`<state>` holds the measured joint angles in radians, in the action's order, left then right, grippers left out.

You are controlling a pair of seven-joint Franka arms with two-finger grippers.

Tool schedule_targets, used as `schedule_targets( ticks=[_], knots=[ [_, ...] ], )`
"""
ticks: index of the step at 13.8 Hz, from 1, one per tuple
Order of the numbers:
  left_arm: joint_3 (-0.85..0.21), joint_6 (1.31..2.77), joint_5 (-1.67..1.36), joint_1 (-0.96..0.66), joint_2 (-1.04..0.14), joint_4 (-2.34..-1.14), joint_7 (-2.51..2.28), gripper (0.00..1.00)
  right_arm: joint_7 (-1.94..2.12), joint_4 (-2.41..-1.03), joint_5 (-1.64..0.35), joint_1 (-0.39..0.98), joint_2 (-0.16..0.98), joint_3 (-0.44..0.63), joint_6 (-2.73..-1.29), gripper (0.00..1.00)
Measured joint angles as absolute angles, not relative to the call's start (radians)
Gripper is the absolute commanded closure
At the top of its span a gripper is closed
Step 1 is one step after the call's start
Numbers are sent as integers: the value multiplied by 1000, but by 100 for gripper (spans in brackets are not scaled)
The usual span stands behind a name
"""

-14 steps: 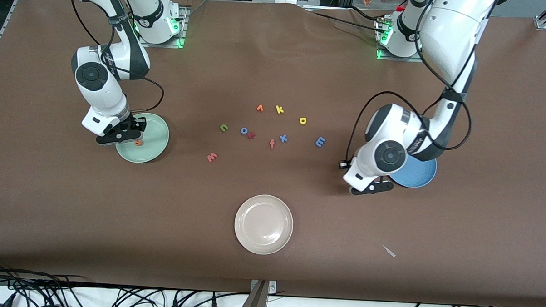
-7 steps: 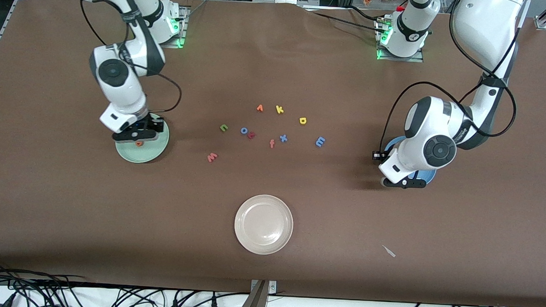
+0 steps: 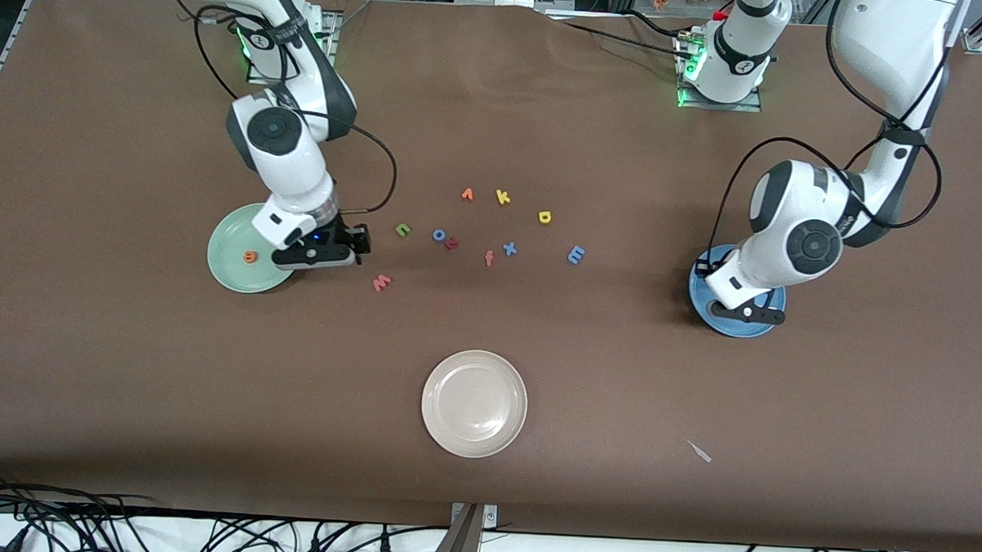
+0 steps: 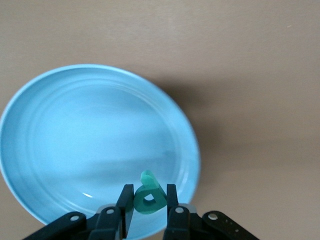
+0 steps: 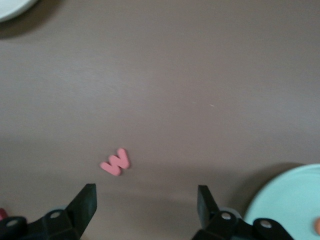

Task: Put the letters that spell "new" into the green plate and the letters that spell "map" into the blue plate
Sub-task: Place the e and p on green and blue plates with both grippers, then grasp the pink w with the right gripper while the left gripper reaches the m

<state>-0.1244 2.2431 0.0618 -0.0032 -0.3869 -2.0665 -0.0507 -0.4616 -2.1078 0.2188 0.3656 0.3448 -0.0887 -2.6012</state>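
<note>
The green plate point(image 3: 228, 268) lies at the right arm's end of the table with the orange e point(image 3: 250, 257) in it. My right gripper point(image 3: 337, 250) hangs open and empty beside that plate, over bare table. The pinkish-red w point(image 5: 115, 161) lies just ahead of its fingertips point(image 5: 89, 196). My left gripper point(image 4: 149, 192) is shut on the teal p point(image 4: 150, 199) over the blue plate point(image 4: 90, 150), near its rim. The green n point(image 3: 403, 230), light blue m point(image 3: 576, 254) and yellow a point(image 3: 544, 217) lie on the table among the other letters.
In the middle of the table lie a blue o point(image 3: 439, 234), blue x point(image 3: 509, 248), orange f point(image 3: 489, 259), yellow k point(image 3: 503, 197) and two more orange-red letters. A cream-white plate point(image 3: 474, 404) sits nearer the camera. A small scrap point(image 3: 700, 452) lies toward the left arm's end.
My right gripper opened, left the orange e in the green plate and moved off the plate toward the letters. My left gripper carried the teal p from beside the blue plate to over it.
</note>
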Motion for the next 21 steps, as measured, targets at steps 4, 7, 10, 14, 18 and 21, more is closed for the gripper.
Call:
schedule_targets(
  ticks=[4,7,10,14,18,21],
  knots=[
    [-132,2277,62,4,-388,-2104,15,0,-441,-2049,219,371,440,-125,-2642,2],
    [-133,2277,62,4,-387,-2102,93,0,-363,-2048,219,373,479,-127,-2709,2],
    [-148,2277,60,-9,-387,-2082,103,0,-298,-2049,219,372,505,-127,-2764,2],
    [-227,2277,15,-20,-388,-2063,101,0,-254,-2084,220,372,537,-125,-2883,2],
    [-311,2282,15,-46,-401,-2041,97,0,-221,-2119,220,371,551,-113,-2923,4],
    [-317,2282,15,-104,-437,-1997,71,0,-209,-2124,220,370,551,-106,-2925,10]
  ],
)
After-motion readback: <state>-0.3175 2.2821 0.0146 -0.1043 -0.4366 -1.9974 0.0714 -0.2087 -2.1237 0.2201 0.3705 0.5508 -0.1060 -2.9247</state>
